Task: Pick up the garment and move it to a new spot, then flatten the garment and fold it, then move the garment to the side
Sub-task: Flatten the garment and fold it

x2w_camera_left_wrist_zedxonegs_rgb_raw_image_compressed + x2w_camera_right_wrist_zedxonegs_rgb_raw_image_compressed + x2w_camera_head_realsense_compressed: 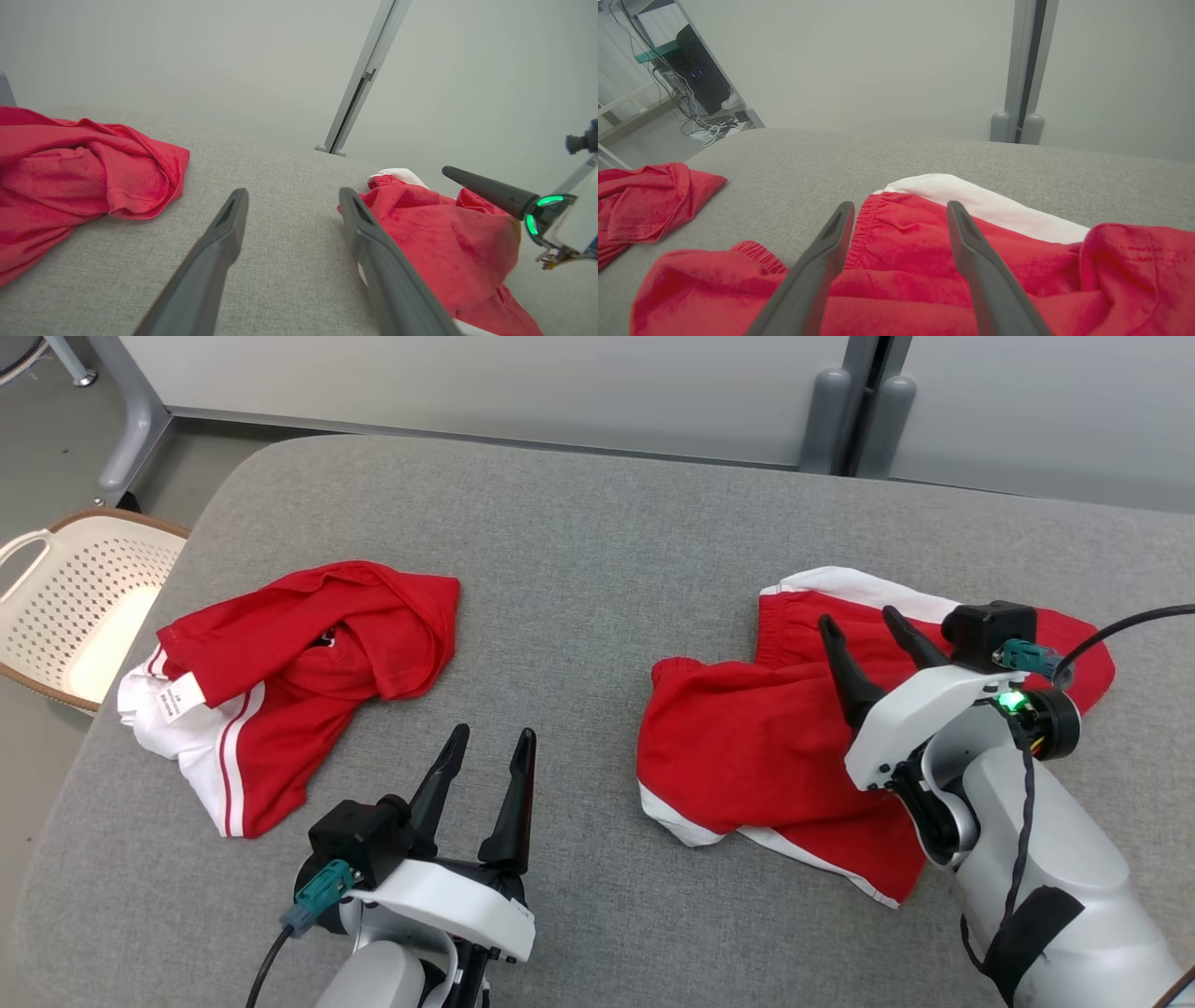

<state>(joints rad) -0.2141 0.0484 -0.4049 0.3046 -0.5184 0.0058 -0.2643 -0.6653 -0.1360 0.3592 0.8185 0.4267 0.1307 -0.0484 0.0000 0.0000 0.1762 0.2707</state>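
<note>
grey fabric-covered desk [597,513] carries two garments, well apart. the task item looks like the red cloth shorts with white side trim [747,747], on the robot's right half of the desk, since the right arm is over them. they lie rumpled: one part bunched toward the middle, white hem showing at the near edge, creases across the top. not flat, not folded. red and white crumpled jersey top [308,681] sits on the left half, label out, no arm on it. cream perforated plastic basket [84,588] is beside the desk's left edge, lower down.

right gripper [857,616] hangs over the far part of the shorts, jaws spread wide, nothing between them. tips are well above the cloth. left gripper [494,733] is over bare desk between the two garments, jaws wide too, empty.

my read: we're at the start of flatten. can't tell from this alone whether the relocate is done. next move: right draws back off the shorts to the right, still open, and left stays off them too. come in low and pinch an edge only, or it grabs a fold and bunches worse.
</note>
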